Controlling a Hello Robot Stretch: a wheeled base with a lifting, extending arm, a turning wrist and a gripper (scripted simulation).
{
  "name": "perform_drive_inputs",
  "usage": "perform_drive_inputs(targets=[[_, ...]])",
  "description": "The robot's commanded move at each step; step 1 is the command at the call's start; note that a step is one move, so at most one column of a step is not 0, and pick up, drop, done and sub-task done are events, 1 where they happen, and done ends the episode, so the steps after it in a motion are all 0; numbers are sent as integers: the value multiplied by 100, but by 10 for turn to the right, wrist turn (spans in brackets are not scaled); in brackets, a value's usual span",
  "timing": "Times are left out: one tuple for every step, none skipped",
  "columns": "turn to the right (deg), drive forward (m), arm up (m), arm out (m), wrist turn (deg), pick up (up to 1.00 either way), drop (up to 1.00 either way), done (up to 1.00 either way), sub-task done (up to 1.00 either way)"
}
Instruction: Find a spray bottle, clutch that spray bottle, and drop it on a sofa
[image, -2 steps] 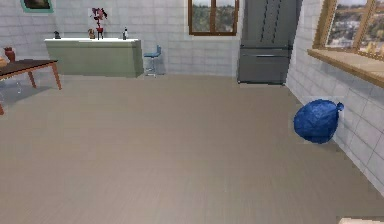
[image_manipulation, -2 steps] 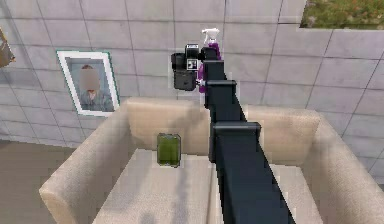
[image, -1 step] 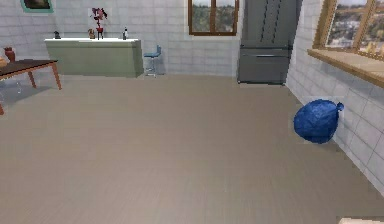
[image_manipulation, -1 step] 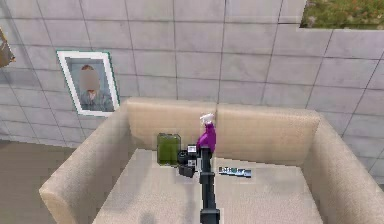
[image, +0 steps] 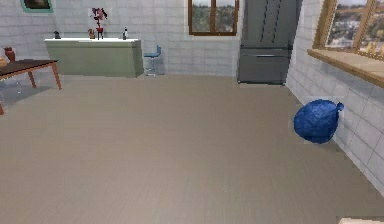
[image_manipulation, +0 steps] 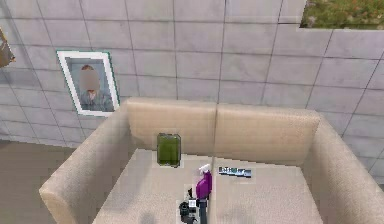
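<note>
A purple spray bottle (image_manipulation: 204, 187) with a white top stands out against the seat of a beige sofa (image_manipulation: 120, 150) in the arm side view, low and near the middle. The gripper's dark body (image_manipulation: 188, 210) sits just left of and below the bottle, at the picture's bottom edge. The sofa seat lies right behind both, so I cannot tell whether the gripper holds the bottle or whether the bottle rests on the cushion.
On the sofa seat lie a green cushion-like thing (image_manipulation: 168, 149) and a small flat grey thing (image_manipulation: 234, 172). A framed picture (image_manipulation: 88, 82) hangs on the tiled wall. Ahead: bare floor, a blue bag (image: 318, 120), a fridge (image: 267, 40), a counter (image: 94, 56), a stool (image: 152, 58), a dark table (image: 28, 68).
</note>
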Motion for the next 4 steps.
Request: perform_drive_inputs(targets=[[0,0,0,0,0,0,100,0,0],[0,0,10,0,0,0,0,0,0],[0,0,0,-8,0,0,0,0,0],[0,0,0,0,0,0,0,100,0]])
